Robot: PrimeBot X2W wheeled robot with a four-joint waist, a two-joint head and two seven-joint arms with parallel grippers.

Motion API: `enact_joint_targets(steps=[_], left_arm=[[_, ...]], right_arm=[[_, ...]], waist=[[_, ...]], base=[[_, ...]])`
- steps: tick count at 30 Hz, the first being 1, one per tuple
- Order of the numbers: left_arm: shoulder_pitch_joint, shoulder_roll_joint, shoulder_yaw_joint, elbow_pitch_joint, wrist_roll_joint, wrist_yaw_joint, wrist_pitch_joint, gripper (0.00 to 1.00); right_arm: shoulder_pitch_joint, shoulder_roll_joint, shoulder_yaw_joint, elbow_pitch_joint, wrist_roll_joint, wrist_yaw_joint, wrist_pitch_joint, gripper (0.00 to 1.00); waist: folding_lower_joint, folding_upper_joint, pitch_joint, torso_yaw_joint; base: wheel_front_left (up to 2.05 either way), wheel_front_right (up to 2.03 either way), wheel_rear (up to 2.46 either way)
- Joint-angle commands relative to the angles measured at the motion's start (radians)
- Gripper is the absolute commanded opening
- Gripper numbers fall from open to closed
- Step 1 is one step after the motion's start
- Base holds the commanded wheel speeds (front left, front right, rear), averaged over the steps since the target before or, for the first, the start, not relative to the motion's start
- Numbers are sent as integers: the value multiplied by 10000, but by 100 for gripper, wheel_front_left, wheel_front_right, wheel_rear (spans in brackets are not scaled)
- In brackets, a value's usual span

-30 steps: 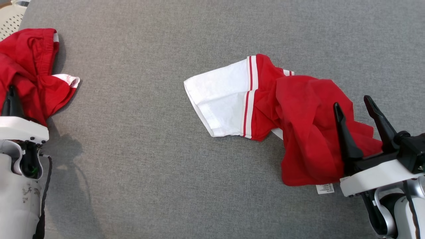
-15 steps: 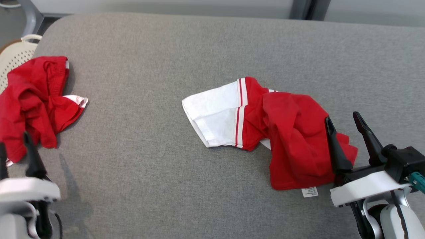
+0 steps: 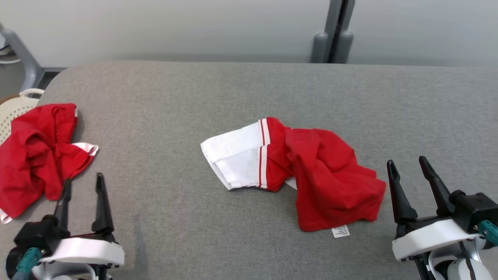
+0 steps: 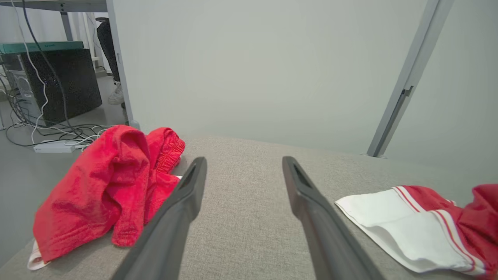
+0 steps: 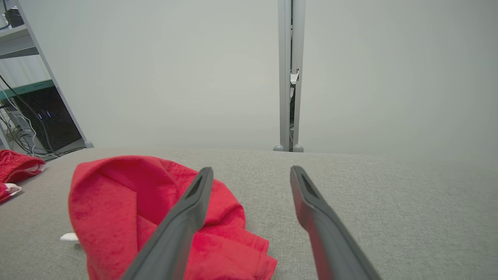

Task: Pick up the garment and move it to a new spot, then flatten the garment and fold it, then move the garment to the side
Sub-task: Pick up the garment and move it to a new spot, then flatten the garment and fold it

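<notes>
Lying near the middle of the grey fabric worktop: one red-and-white garment, crumpled, neither flattened nor folded. Its white leg end, bordered by red and white stripes, points toward the robot's left. The red bulk is bunched toward the right, with a small white label showing at the near edge.

Second item: one red garment, heaped at the left end of the worktop, well apart from the first. A white-trimmed hem sticks out on its right side. Beyond it, past the worktop's left end, is a cream perforated basket.

Left jaws: wide open, holding nothing. The dark fingers stand close by the near right side of the red heap. Whether the outer one brushes the cloth cannot be told.

Right jaws: wide open, holding nothing. Their fingers sit just beside the right edge of the red-and-white garment. In the right wrist view one finger crosses in front of the red cloth, and contact cannot be told.

Background: pale wall, with a grey upright post behind the far edge. The left wrist view adds a black box, loose cables on the floor, and a person's foot in a pale shoe.
</notes>
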State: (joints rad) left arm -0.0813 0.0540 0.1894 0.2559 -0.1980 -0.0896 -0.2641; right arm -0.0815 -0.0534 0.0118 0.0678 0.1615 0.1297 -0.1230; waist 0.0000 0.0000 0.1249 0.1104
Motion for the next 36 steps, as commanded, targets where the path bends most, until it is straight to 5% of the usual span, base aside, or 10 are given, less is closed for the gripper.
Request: enact_joint_targets(steps=[1,17,36], left_arm=[[148,23,-191,-165,68,89,79,100],[1091,145,-1151,-1237,452,262,1177,100],[1695,284,-1197,-1977,291,460,1675,100]], right_arm=[[149,-15,-37,56,-49,21,-37,100],[806,0,132,290,-101,20,162,100],[1025,4,180,46,-109,20,371,100]], waist=[[0,0,-262,-229],[0,0,-1253,-1116],[0,0,-1264,-1138]], base=[[0,0,0],[0,0,0],[0,0,0]])
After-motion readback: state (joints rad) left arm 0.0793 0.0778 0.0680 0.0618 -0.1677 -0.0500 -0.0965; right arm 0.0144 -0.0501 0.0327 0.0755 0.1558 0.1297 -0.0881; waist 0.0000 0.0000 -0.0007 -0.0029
